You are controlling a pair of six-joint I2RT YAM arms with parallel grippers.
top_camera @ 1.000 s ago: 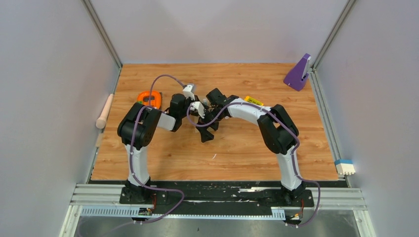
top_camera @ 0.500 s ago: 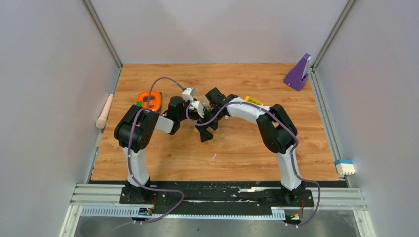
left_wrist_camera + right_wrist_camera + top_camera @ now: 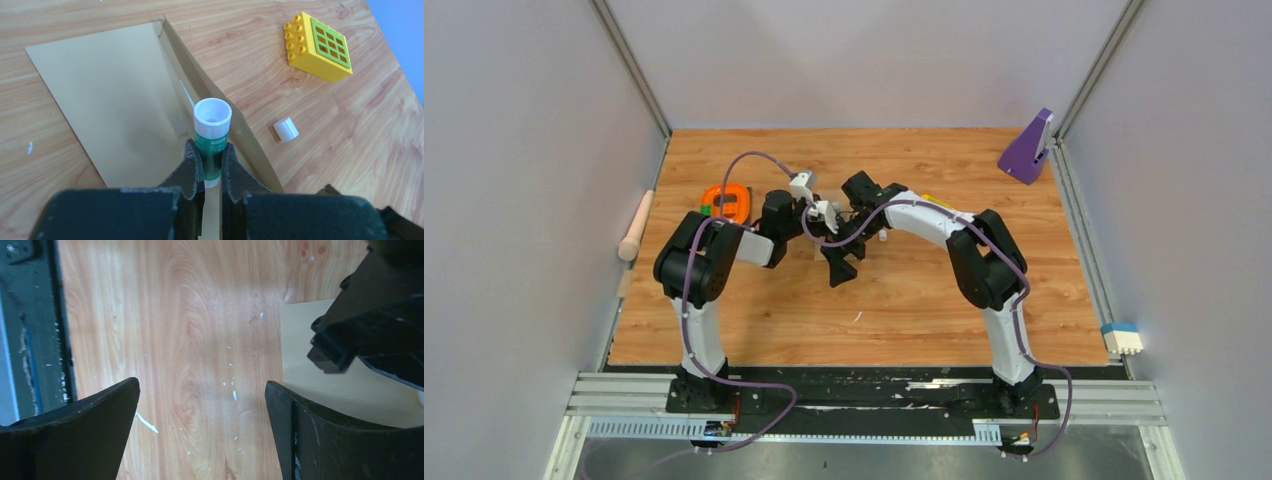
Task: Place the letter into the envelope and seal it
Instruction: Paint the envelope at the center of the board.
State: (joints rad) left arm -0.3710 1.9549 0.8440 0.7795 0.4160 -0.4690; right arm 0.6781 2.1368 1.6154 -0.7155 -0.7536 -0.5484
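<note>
Our left gripper pinches a green glue stick, uncapped, with its white cap lying at 3 o'clock from it. The envelope lies flat on the table beneath, spreading toward 10 o'clock, its flap open. We see no loose letter; a white sliver at the mouth suggests it is inside. Our right gripper hangs spread and empty. We judge that gluing and closing the flap remain
</note>
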